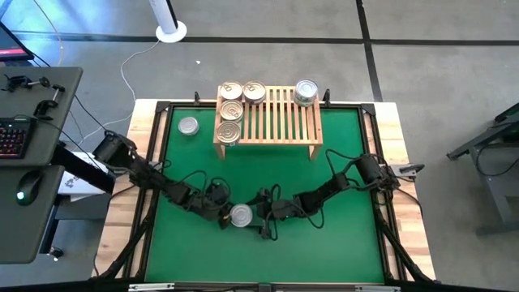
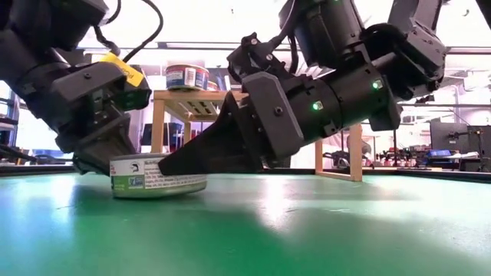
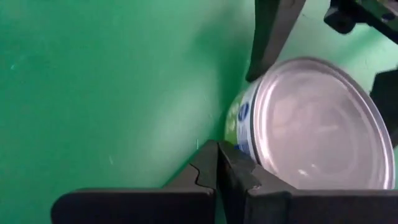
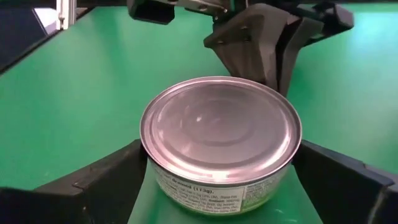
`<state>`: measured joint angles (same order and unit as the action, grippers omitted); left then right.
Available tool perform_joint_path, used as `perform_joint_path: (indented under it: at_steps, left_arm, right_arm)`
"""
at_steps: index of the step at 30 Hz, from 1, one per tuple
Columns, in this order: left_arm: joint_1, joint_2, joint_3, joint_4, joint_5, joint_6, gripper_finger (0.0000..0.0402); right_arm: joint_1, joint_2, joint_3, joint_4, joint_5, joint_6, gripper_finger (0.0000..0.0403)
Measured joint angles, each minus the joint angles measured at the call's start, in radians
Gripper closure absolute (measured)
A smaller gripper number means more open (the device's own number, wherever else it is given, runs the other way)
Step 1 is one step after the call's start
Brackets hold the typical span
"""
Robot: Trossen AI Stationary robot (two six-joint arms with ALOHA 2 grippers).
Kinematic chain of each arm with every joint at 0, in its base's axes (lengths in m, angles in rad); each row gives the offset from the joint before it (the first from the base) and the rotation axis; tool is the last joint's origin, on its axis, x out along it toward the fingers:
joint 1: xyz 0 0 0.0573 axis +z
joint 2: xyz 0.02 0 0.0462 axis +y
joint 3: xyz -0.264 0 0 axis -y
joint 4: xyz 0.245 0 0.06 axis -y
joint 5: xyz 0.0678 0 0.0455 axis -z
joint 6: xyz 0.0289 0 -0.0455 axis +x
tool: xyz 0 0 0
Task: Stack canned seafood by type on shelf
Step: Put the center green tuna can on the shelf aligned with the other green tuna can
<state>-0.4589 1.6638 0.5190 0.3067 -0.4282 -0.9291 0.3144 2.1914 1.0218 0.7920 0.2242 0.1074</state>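
A silver-topped tin [image 1: 241, 215] of the canned seafood stands flat on the green mat [image 1: 324, 243] between my two grippers. My left gripper [image 1: 223, 212] is shut at its left side. My right gripper [image 4: 219, 152] is open, one finger on each side of the tin; I cannot tell whether they touch it. The shelf [image 1: 280, 122] stands at the far edge with several gold-topped tins [image 1: 231, 110] on its left end and a labelled tin [image 1: 306, 91] at its far right corner. Another silver tin [image 1: 188, 126] sits on the mat left of the shelf. My left gripper sets its shut fingertips [image 3: 217, 158] against the tin's side wall [image 3: 239, 134], just under the top rim. The fingers come slanting down from the table's left. The tin stands upright with its base on the mat.
The shelf's right half [image 1: 296, 122] shows bare slats. Open green mat lies near the front edge and to the right. A side table with a keyboard [image 1: 12, 138] and a mouse stands left of the work table.
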Motion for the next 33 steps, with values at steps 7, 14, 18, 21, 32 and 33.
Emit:
perform_joint_path:
  at_steps: [7,14,18,21,32,33]
  left_arm:
    - [0.029,0.001,0.001,0.019,-0.011,0.025,0.0401]
    - [0.055,0.03,0.001,0.073,-0.011,0.052,0.0401]
    - [0.062,0.046,0.002,0.089,-0.003,0.069,0.0401]
    - [0.05,0.004,0.002,0.03,0.006,0.07,0.0401]
    - [-0.01,-0.261,0.004,-0.353,0.012,0.002,0.0401]
    - [-0.016,-0.273,0.003,-0.385,0.011,-0.006,0.0401]
  right_arm:
    - [-0.027,0.0,0.0,-0.002,-0.039,0.038,0.0015]
    - [-0.029,0.0,0.0,-0.026,-0.024,0.04,0.0015]
    - [-0.029,0.0,0.002,-0.041,-0.018,0.079,0.0015]
    - [-0.028,0.0,0.003,-0.05,-0.016,0.095,0.0015]
    - [-0.03,0.001,0.002,-0.08,0.003,0.11,0.0015]
    - [-0.03,0.001,0.002,-0.08,0.003,0.108,0.0015]
